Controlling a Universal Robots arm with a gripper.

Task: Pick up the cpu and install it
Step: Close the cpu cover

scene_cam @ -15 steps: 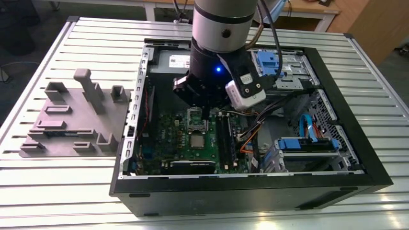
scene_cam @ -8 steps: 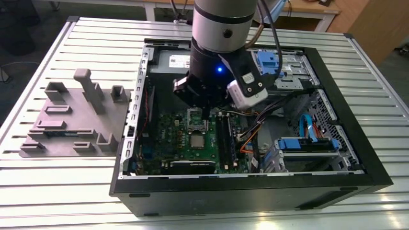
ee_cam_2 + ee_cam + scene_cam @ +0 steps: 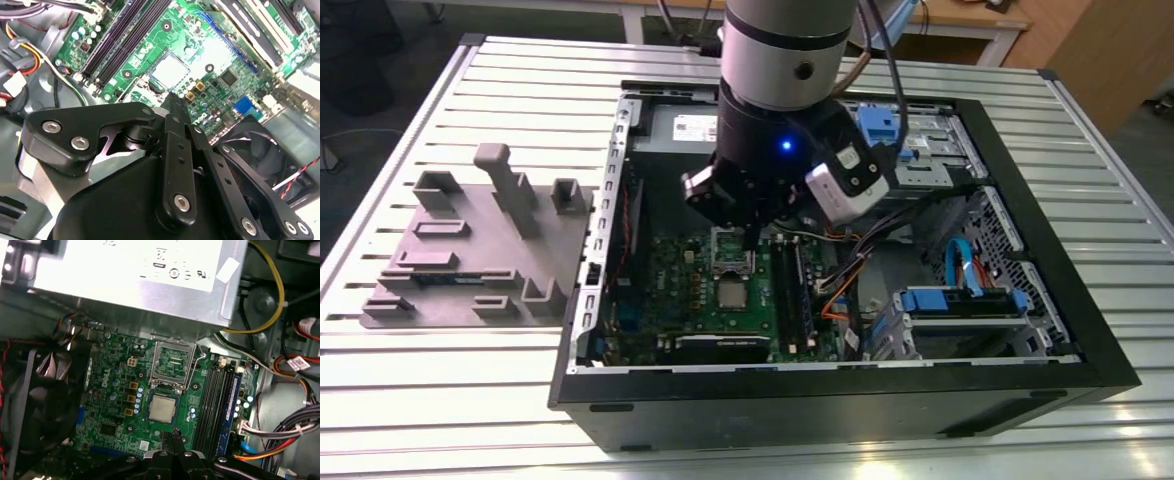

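One open computer case point(image 3: 1067, 350) lies on the slatted table point(image 3: 427, 400), with one grey plastic fixture point(image 3: 467, 250) beside it near the table's edge. Inside sits one green motherboard point(image 3: 680, 290). One cpu point(image 3: 162, 408) lies in the middle of that board, next to its flipped-open socket frame point(image 3: 173, 363), and one gripper point(image 3: 175, 436) hangs just above with fingers pressed together, holding nothing.
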